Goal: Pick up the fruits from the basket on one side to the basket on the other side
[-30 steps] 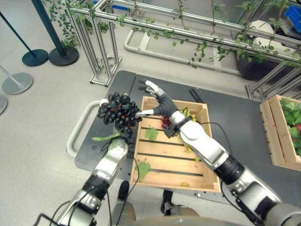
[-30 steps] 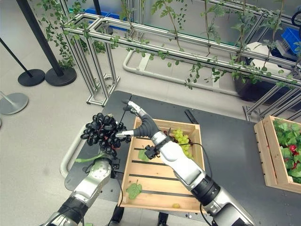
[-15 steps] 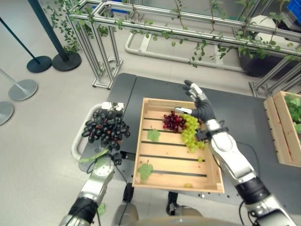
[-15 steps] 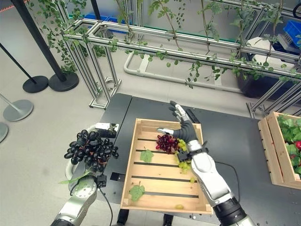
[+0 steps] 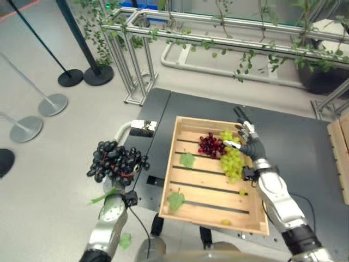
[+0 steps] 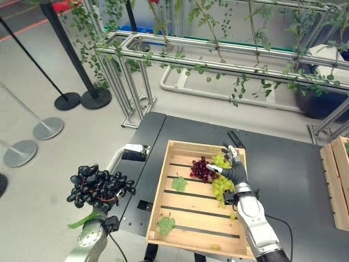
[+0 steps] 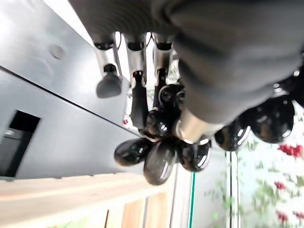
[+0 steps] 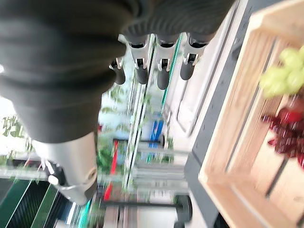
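— So, what's my left hand point(image 7: 156, 95) doing?

— From my seat, its fingers point(image 7: 137, 102) are curled round the bunch of black grapes point(image 5: 115, 162), gripping it. The grapes hang past the fingertips, held up off the left edge of the dark table point(image 5: 305, 142), out over the floor.

— And my right hand point(image 5: 250, 144)?

— It holds nothing. Its fingers point(image 8: 161, 71) are straight and relaxed, thumb apart, above the far right corner of the wooden crate point(image 5: 188, 210).

— What's near those fingers?

— The green grapes point(image 5: 232, 161) lie in the crate just beside and below the palm, with the red grapes point(image 5: 209, 145) touching them on the side away from the hand. Two green leaves point(image 5: 187, 159) lie on the slats further from the fingertips, one mid-crate, one near the front.
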You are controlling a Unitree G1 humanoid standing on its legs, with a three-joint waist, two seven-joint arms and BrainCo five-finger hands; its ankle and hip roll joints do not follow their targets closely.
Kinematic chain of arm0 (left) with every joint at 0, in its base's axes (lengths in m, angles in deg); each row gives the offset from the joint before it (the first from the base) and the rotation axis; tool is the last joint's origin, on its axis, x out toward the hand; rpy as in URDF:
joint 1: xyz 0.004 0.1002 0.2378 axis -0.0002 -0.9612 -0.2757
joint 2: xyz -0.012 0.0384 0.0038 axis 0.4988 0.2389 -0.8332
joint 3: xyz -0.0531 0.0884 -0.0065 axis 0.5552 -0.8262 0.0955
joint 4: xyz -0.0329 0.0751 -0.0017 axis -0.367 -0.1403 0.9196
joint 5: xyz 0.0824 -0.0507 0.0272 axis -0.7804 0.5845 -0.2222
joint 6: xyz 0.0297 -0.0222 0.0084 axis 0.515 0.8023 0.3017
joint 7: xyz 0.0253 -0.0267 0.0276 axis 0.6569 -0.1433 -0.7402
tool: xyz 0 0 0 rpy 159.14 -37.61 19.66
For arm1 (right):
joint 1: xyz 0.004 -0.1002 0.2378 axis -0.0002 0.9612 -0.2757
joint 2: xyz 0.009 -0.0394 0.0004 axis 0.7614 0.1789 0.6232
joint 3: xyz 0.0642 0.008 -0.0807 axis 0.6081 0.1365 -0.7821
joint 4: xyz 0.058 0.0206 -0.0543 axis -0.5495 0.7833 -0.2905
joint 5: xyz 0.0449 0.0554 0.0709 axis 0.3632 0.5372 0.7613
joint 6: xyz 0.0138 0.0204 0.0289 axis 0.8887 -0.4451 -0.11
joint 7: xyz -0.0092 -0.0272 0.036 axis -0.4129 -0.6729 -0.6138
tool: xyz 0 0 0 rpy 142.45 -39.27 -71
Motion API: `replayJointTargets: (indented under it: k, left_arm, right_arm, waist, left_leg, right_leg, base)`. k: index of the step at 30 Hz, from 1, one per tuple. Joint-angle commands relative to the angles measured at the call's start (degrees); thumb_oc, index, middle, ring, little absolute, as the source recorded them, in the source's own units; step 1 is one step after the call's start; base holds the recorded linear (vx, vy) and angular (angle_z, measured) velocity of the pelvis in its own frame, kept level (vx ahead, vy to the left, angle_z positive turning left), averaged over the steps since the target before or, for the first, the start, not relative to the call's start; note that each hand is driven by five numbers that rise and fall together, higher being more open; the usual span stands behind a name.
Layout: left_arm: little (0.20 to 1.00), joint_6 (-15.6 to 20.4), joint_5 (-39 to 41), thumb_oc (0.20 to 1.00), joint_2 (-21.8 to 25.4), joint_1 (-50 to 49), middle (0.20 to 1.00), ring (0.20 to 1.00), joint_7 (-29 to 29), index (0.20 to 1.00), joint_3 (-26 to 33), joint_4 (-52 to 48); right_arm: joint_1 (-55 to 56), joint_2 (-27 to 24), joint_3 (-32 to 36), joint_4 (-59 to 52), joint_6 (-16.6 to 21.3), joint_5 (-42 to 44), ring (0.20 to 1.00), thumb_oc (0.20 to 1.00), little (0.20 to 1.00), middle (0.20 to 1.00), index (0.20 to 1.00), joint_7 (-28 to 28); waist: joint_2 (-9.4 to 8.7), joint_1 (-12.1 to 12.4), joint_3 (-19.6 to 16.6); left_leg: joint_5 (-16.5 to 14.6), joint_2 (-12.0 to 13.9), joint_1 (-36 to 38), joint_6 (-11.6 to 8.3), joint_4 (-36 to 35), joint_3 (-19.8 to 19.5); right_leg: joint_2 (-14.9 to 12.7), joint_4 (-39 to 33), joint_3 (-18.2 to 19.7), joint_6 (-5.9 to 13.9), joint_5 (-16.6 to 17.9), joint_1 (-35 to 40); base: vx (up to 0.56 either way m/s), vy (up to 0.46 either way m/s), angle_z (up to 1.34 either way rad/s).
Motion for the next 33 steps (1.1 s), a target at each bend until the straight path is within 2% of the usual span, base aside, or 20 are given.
replayJointTargets:
  k: [1,2,3,5,8,9,10,11,12,15,16,17,18,20,24,27,29,31,32,33]
  left_arm:
    - [0.2,5.0,3.37,0.2,2.41,-0.49,0.2,0.2,-1.66,0.2,2.58,-7.03]
    - [0.2,5.01,3.12,0.2,2.17,-0.8,0.2,0.2,-2.53,0.2,2.74,-7.14]
    - [0.2,4.99,3.11,0.2,2.17,-0.83,0.2,0.2,-2.53,0.2,2.76,-7.17]
    - [0.2,5.0,2.73,0.2,2.18,-0.65,0.2,0.2,-3.15,0.2,2.9,-6.44]
    - [0.2,5.33,2.65,0.2,2.26,-2.08,0.2,0.2,-4.06,0.2,3.41,-7.13]
    - [0.2,5.28,2.71,0.2,1.83,-4.38,0.2,0.2,-4.44,0.2,3.92,-8.82]
    - [0.2,5.25,2.71,0.2,1.84,-4.4,0.2,0.2,-4.43,0.2,3.94,-8.87]
    - [0.2,5.25,2.79,0.2,1.8,-4.65,0.2,0.2,-4.92,0.2,3.86,-9.09]
    - [0.2,5.17,2.84,0.2,1.47,-4.78,0.2,0.2,-5.13,0.2,4.21,-9.12]
    - [0.2,4.94,2.74,0.2,1.33,-4.89,0.2,0.2,-5.47,0.2,4.59,-9.24]
    - [0.2,4.93,2.73,0.2,1.33,-4.87,0.2,0.2,-5.47,0.2,4.59,-9.27]
    - [0.2,4.82,2.31,0.2,1.66,-4.32,0.2,0.2,-5.5,0.2,4.52,-9.15]
    - [0.2,4.87,2.34,0.2,1.82,-3.95,0.2,0.2,-5.48,0.2,4.57,-8.94]
    - [0.2,4.76,0.99,0.2,2.8,-3.07,0.2,0.2,-5.31,0.2,4.3,-9.1]
    - [0.2,4.77,-1.62,0.2,4.73,-2.81,0.2,0.2,-4.96,0.2,4.94,-9.97]
    - [0.2,4.99,-4.47,0.2,6.22,-3.13,0.2,0.2,-4.27,0.2,6.16,-10.93]
    - [0.2,5.11,-5.58,0.2,7.28,-2.82,0.2,0.2,-4.15,0.2,6.77,-11.23]
    - [0.2,5.37,-6.22,0.2,8.3,-2.03,0.2,0.2,-3.76,0.2,6.21,-10.87]
    - [0.2,5.46,-6.01,0.2,8.57,-1.65,0.2,0.2,-3.67,0.2,5.87,-10.89]
    - [0.2,5.23,-6.46,0.2,8.65,-1.42,0.2,0.2,-3.71,0.2,5.73,-10.88]
  right_arm:
    - [-1.64,-0.45,0.23,-4.95,3.6,1.79,1.0,1.0,1.0,1.0,1.0,1.45]
    - [-1.46,-0.2,0.76,-5.43,3.9,1.52,1.0,1.0,1.0,1.0,1.0,1.14]
    - [-1.47,-0.19,0.74,-5.4,3.93,1.52,1.0,1.0,1.0,1.0,1.0,1.13]
    - [-0.65,0.26,1.75,-5.64,4.08,1.04,1.0,1.0,1.0,1.0,1.0,0.56]
    - [0.45,0.37,2.12,-6.53,3.87,0.38,1.0,1.0,1.0,1.0,1.0,0.76]
    - [2.23,0.32,2.2,-7.53,4.08,0.66,1.0,1.0,1.0,1.0,1.0,1.84]
    - [2.22,0.32,2.2,-7.53,4.09,0.66,1.0,1.0,1.0,1.0,1.0,1.85]
    - [2.47,0.36,2.29,-7.46,4.17,0.83,1.0,1.0,1.0,1.0,1.0,2.02]
    - [2.93,0.48,2.62,-7.49,4.27,1.36,1.0,1.0,1.0,1.0,1.0,2.38]
    - [3.59,0.64,3.18,-7.44,4.08,1.73,1.0,1.0,1.0,1.0,1.0,2.61]
    - [3.57,0.64,3.2,-7.44,4.08,1.74,1.0,1.0,1.0,1.0,1.0,2.62]
    - [3.77,0.46,4.16,-7.39,4.17,2.0,1.0,1.0,1.0,1.0,1.0,2.23]
    - [3.96,0.47,4.36,-7.58,4.23,1.96,1.0,1.0,1.0,1.0,1.0,2.12]
    - [4.49,1.01,5.0,-7.99,4.09,1.94,1.0,1.0,1.0,1.0,1.0,1.76]
    - [4.87,1.88,5.37,-8.29,4.01,2.31,1.0,1.0,1.0,1.0,1.0,1.86]
    - [4.78,2.95,4.64,-7.6,3.62,2.52,1.0,1.0,1.0,1.0,1.0,2.24]
    - [4.35,3.82,4.23,-7.39,3.28,2.51,1.0,1.0,1.0,1.0,1.0,2.48]
    - [4.06,4.34,4.55,-6.94,3.26,2.9,1.0,1.0,1.0,1.0,1.0,2.22]
    - [3.94,4.38,4.6,-6.86,3.23,3.28,1.0,1.0,1.0,1.0,1.0,2.16]
    - [4.4,4.38,4.79,-7.09,3.17,3.67,1.0,1.0,1.0,1.0,1.0,2.49]
  waist:
    - [-1.82,1.4,0.01]
    - [-1.79,0.84,0.46]
    - [-1.85,0.8,0.41]
    - [-1.9,0.08,0.74]
    - [-1.8,0.42,0.82]
    - [-3.06,0.03,0.86]
    - [-3.07,-0.1,0.86]
    - [-3.18,-0.39,0.88]
    - [-3.39,-0.72,0.52]
    - [-3.08,-1.23,-0.17]
    - [-3.23,-1.38,-0.25]
    - [-2.83,-1.76,-0.58]
    - [-2.32,-2.07,-1.04]
    - [-1.46,-1.85,-1.31]
    - [-2.7,-1.26,-1.18]
    - [-4.66,-0.33,-0.89]
    - [-5.78,-0.39,-0.87]
    - [-6.0,-1.94,-1.0]
    - [-5.88,-2.17,-1.05]
    - [-5.74,-2.16,-1.29]
  left_leg:
    - [5.58,1.28,-7.74,0.79,-0.98,3.45]
    - [5.73,2.71,-9.42,1.36,-0.46,11.4]
    - [5.67,2.64,-9.48,1.37,-0.39,11.41]
    - [6.22,4.91,-10.49,0.87,1.62,19.41]
    - [6.09,5.6,-9.5,0.46,5.33,17.85]
    - [-1.42,5.22,-4.74,1.25,11.66,15.91]
    - [-1.28,5.14,-4.92,1.31,11.74,15.79]
    - [-3.48,5.15,-3.15,1.45,12.25,15.98]
    - [-8.64,5.3,1.14,1.51,13.46,16.43]
    - [-11.21,6.25,4.35,1.22,12.59,17.35]
    - [-10.82,6.01,4.2,1.29,12.35,17.24]
    - [-13.06,8.07,5.58,0.94,13.88,19.73]
    - [-13.31,9.04,7.45,0.55,11.92,21.73]
    - [-11.45,8.48,9.0,0.16,4.2,23.37]
    - [-10.49,7.34,9.68,0.57,0.18,22.73]
    - [-11.34,4.31,10.21,2.27,-0.84,21.29]
    - [-11.03,2.05,9.48,3.73,-1.47,19.17]
    - [-10.77,-0.21,9.02,5.34,-2.11,15.67]
    - [-10.28,-1.53,8.32,6.24,-1.97,13.93]
    - [-9.38,-2.78,7.47,7.13,-1.96,12.66]
  right_leg:
    - [0.06,1.21,-2.34,0.24,-3.64,-1.08]
    - [-0.57,0.46,-6.17,0.52,-3.64,-1.38]
    - [-0.64,0.47,-6.2,0.54,-3.71,-1.39]
    - [-1.76,0.47,-10.07,0.95,-3.26,-1.49]
    - [-2.45,0.57,-12.32,1.02,-2.78,-1.73]
    - [-4.64,1.0,-15.29,0.98,-1.86,-1.81]
    - [-4.68,0.95,-15.43,1.01,-1.71,-1.85]
    - [-5.27,1.02,-16.77,1.25,-1.6,-1.95]
    - [-6.48,1.28,-19.45,1.54,-1.09,-2.18]
    - [-7.73,1.45,-22.5,2.15,-0.27,-2.49]
    - [-7.94,1.39,-22.63,2.18,-0.08,-2.63]
    - [-9.62,2.0,-26.07,2.71,0.87,-3.24]
    - [-10.94,2.7,-28.41,3.45,1.68,-4.11]
    - [-13.29,3.2,-31.15,5.5,4.56,-6.11]
    - [-16.56,2.48,-33.15,7.92,8.33,-7.53]
    - [-19.37,1.51,-31.83,10.17,11.38,-8.19]
    - [-20.19,1.62,-27.7,10.8,11.88,-9.29]
    - [-16.86,3.76,-15.71,10.32,10.44,-11.63]
    - [-14.44,6.19,-11.08,9.87,8.01,-11.85]
    - [-11.75,8.25,-9.07,8.79,4.81,-11.12]
  base:
    - [-0.25,-0.165,1.43]
    - [-0.13,-0.07,1.22]
    - [-0.16,-0.1,1.42]
    - [-0.16,-0.061,0.95]
    - [-0.2,-0.03,0.89]
    - [-0.21,0.0,0.43]
    - [-0.28,0.008,0.36]
    - [-0.22,0.045,0.82]
    - [-0.22,0.044,1.0]
    - [-0.14,0.075,1.1]
    - [-0.17,0.149,0.88]
    - [-0.22,0.209,0.75]
    - [-0.24,0.291,1.18]
    - [-0.23,0.333,1.09]
    - [-0.15,0.276,0.76]
    - [-0.08,0.33,0.52]
    - [-0.06,0.295,0.19]
    - [-0.01,0.323,0.49]
    - [-0.06,0.377,1.08]
    - [-0.03,0.364,1.2]
